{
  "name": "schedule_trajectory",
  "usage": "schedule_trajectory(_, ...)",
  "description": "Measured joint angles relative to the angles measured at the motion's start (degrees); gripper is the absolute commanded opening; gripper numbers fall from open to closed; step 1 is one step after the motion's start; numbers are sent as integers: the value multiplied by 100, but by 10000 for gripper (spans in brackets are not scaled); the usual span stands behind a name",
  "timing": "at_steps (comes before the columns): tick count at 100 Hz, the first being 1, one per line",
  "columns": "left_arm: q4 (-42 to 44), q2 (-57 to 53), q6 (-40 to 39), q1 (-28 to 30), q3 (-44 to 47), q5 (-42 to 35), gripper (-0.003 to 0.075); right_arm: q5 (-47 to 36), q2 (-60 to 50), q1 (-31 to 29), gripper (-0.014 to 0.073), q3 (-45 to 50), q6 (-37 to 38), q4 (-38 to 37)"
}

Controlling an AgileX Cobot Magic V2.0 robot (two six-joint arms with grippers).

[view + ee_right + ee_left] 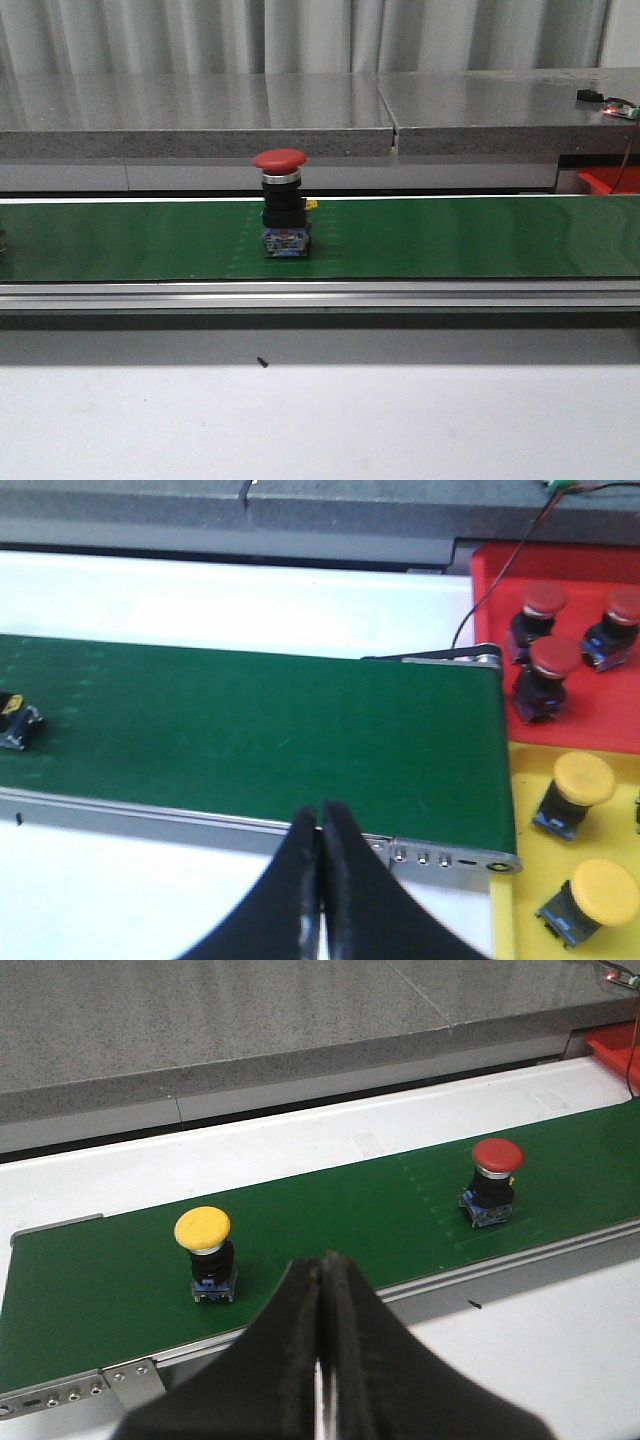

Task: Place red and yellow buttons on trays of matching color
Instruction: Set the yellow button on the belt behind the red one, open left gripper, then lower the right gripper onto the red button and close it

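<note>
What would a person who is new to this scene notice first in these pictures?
First, the red button standing upright on the green conveyor belt, near the middle of the front view. The left wrist view shows a yellow button on the same belt, apart from it. Past the belt's end, a red tray and a yellow tray already hold matching buttons.

Conveyor belt: green, runs across the white table.
Grey ledge: behind the belt.
Black speck: perhaps a screw, near the belt's front edge.
</note>
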Motion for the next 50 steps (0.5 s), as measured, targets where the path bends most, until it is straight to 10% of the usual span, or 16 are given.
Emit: schedule_trajectory(50, 0, 0, 0, 0, 0, 0, -19, 867, 2854, 1260, 583, -2011, -16, 5)
